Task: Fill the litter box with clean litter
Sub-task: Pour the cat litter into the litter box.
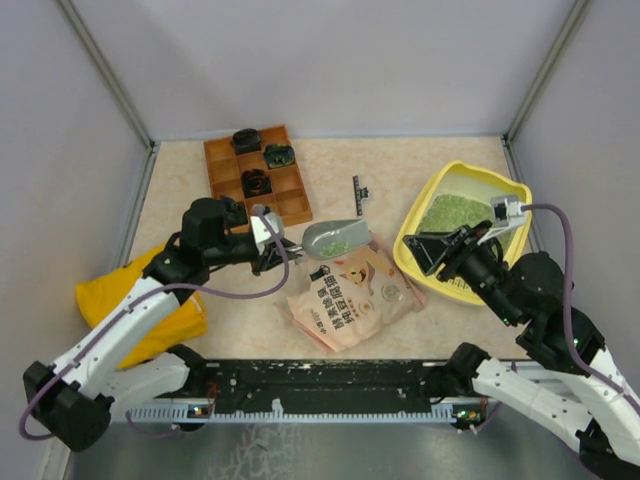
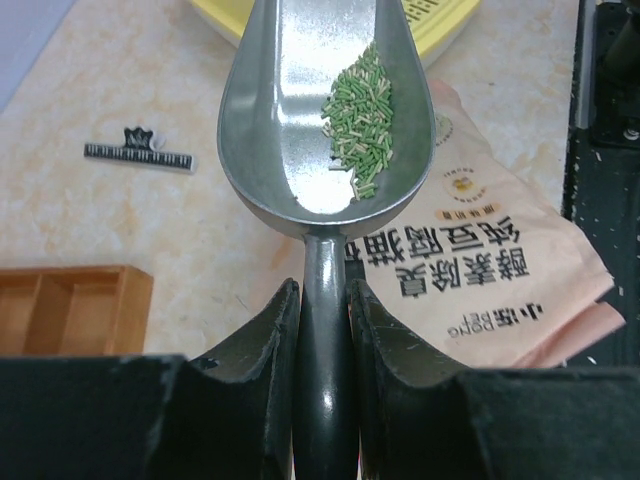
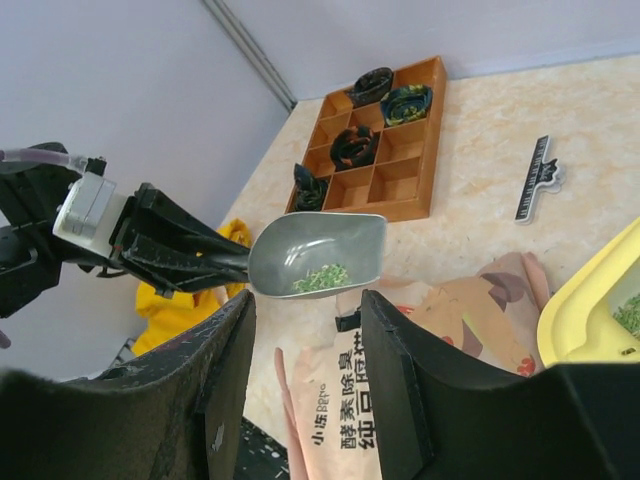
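Now: a scoopful to deliver
Left pincer (image 2: pixel 323 300) grips the grey metal scoop (image 2: pixel 290 110) by its handle, green granular clean litter (image 2: pixel 360 120) inside, over the pink printed pouch (image 1: pixel 350 295); right pincer (image 3: pixel 305 305) gapes empty. Keep it level until past the rim of the yellow plastic litter box (image 1: pixel 455 168) at right, then tip slowly.

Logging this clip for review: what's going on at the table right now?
The left gripper is shut on the handle of a grey scoop that carries a small load of clean litter. The scoop is by the top edge of the pink pouch, between the wooden tray and the litter box. The box has some green litter in it. The right gripper is open and holds nothing, by the box's near left side.
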Robot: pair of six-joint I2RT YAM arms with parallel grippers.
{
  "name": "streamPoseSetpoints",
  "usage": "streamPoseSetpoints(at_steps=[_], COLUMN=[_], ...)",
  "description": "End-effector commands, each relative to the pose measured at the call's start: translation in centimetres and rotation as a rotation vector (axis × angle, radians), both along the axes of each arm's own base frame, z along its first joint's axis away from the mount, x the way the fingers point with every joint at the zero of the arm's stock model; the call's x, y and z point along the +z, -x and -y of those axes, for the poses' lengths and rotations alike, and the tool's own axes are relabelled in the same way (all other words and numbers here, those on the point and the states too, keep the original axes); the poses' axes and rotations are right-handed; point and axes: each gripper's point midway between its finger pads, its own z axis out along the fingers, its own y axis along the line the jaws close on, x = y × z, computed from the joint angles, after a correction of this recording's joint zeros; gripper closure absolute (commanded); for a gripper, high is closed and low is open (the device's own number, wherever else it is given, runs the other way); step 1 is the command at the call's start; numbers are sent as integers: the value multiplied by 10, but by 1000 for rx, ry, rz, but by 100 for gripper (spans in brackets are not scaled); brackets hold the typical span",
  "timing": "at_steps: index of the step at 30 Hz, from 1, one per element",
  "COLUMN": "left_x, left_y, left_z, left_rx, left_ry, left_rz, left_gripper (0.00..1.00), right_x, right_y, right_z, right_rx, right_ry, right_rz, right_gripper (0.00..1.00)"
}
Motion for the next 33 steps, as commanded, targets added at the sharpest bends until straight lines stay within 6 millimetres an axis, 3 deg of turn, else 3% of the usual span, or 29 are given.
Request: streamPoseSetpoints(at_steps=[1,11,17,22,28,33], left_x=[28,9,23,35,46,42], left_y=[-27,-62,-80,-93,-96,-93], left_z=[32,112,157,191,221,238], left_rx=[-38,-110,-151,-152,-164,-183], left_ry=[-42,-220,-275,-338,-403,-522], left_rz=[208,429,604,760,944,1103], left_gripper=[100,100,100,100,100,100], right_x=[36,60,63,63,60,62], right_y=[1,10,13,14,15,16], right_z=[17,33,49,52,51,55], right_rx=[-60,-90,-141,-146,-138,-152], right_ry=[-76,-162,-192,-201,-196,-201], right_rz=[70,118,133,139,142,156], right_gripper=[54,54,54,54,54,54])
